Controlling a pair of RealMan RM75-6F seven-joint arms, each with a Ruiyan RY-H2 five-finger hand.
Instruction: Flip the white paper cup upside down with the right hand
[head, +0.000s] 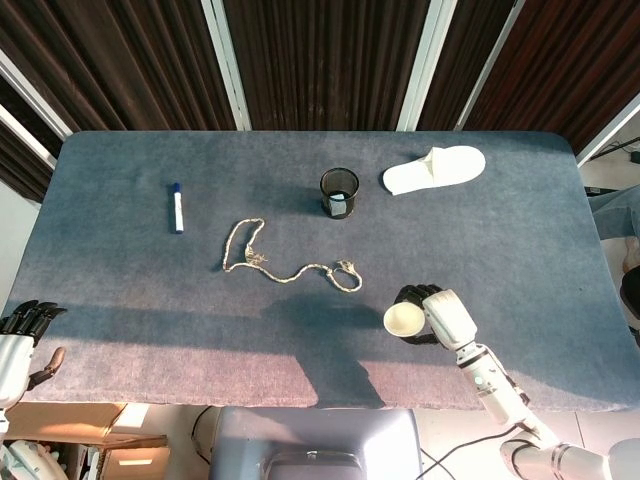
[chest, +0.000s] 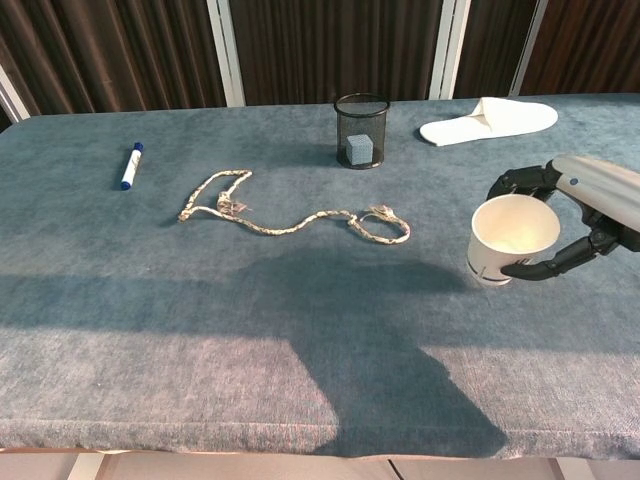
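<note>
The white paper cup (head: 402, 319) (chest: 508, 237) is held by my right hand (head: 436, 314) (chest: 575, 218) near the table's front right. Dark fingers wrap its far side and the thumb curls round its near side. The cup is lifted a little off the blue cloth and tilted, with its open mouth turned up and toward the left. My left hand (head: 22, 334) rests at the front left edge of the table, fingers apart and holding nothing; the chest view does not show it.
A tangled rope (head: 283, 262) (chest: 289, 214) lies mid-table, left of the cup. Behind stand a black mesh pen holder (head: 339, 192) (chest: 361, 130) with a grey block inside and a white slipper (head: 434, 169) (chest: 488, 120). A blue marker (head: 177, 207) (chest: 131, 165) lies far left.
</note>
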